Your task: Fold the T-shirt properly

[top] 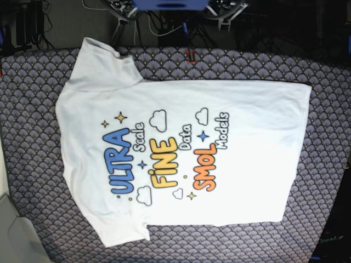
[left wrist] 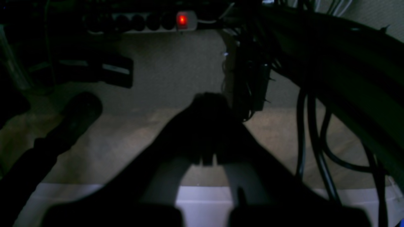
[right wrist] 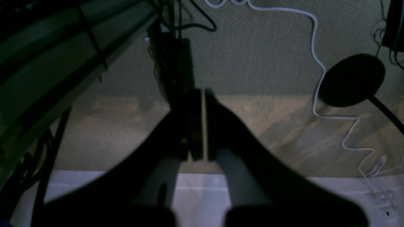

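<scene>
The T-shirt (top: 181, 148) lies flat, print up, across the patterned surface (top: 33, 137), collar toward nine o'clock, hem toward three. No fold shows yet; all folding remains. Both arms hang below the surface, right gripper (right wrist: 202, 126) and left gripper (left wrist: 206, 126) fingers together, empty.

Purple scallop-patterned cloth (top: 33, 109) covering the work surface in the base view. White power strip (left wrist: 148, 22) with lit red switch (left wrist: 181, 20) at top centre, left wrist view. White cable (right wrist: 318, 72) and round black base (right wrist: 351, 80) at right on grey carpet (right wrist: 252, 53), right wrist view.
</scene>
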{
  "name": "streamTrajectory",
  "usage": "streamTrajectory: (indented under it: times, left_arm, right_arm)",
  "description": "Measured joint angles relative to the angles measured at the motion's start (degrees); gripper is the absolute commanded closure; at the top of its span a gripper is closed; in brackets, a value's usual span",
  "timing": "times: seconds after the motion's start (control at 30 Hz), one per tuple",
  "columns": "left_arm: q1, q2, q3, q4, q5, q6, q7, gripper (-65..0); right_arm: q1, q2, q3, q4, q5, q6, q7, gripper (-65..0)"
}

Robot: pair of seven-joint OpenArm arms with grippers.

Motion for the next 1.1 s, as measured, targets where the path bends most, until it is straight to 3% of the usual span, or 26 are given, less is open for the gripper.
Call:
streamTrajectory:
  times: [0.53,0.63,0.8,1.1]
  left_arm:
    - [-0.02,-0.15,0.00,0.20,0.00,0.00,-0.09,-0.4]
    - [1.84,-0.42,0.00,2.64,0.00,0.00,-0.70,-0.4]
    - [9.27,-2.45,0.00,13.73,0.00,0.20,0.00,-0.4]
    - [21.77,-6.67,0.00,36.02,0.00,-0.20,0.15,-0.4]
  right_arm:
    - [-0.02,0.00,0.00,0.02,0.00,0.00,0.02,0.0]
    - [-1.46,-0.04,-0.07,1.70,0.00,0.00,3.34,0.0]
    - [-8.66,-0.11,-0.11,10.88,0.11,0.00,5.86,0.0]
    - [-24.35,0.02,-0.37,36.26,-0.07,0.02,4.90,0.0]
